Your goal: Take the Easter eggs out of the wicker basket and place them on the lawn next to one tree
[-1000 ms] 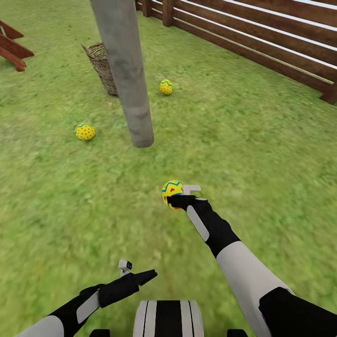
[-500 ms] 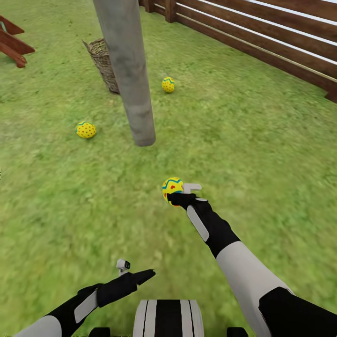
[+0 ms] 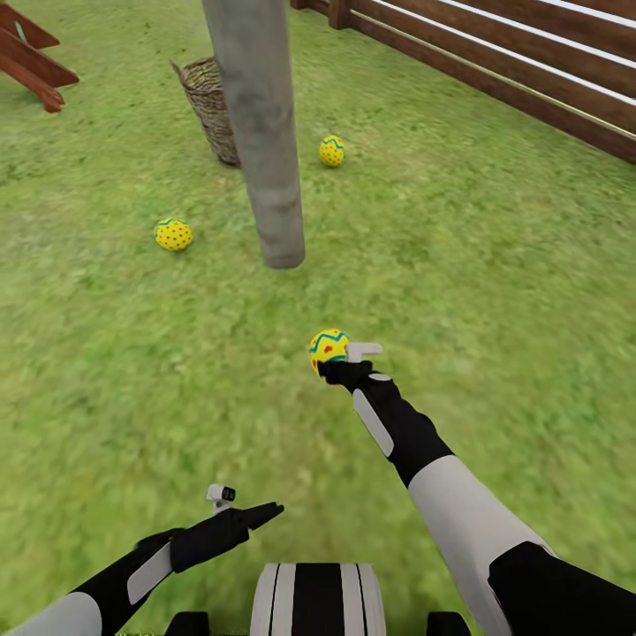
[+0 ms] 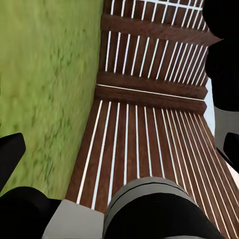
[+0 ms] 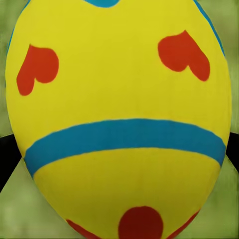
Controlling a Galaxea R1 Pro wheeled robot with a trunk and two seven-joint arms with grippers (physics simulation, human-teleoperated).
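The right pincer (image 3: 338,358) is clamped on the third egg (image 3: 328,346), carried above the lawn (image 3: 495,265) just short of the tree trunk (image 3: 265,132). The left pincer (image 3: 252,515) hangs low by the robot's body, empty, fingers spread wide apart. Beyond, two eggs already lie on the grass: one (image 3: 173,234) to the left of the trunk, another (image 3: 332,150) just behind it on the right. The wicker basket (image 3: 212,106) stands behind the tree, looking emptied. By this reckoning, only setting this last egg down beside the trunk remains.
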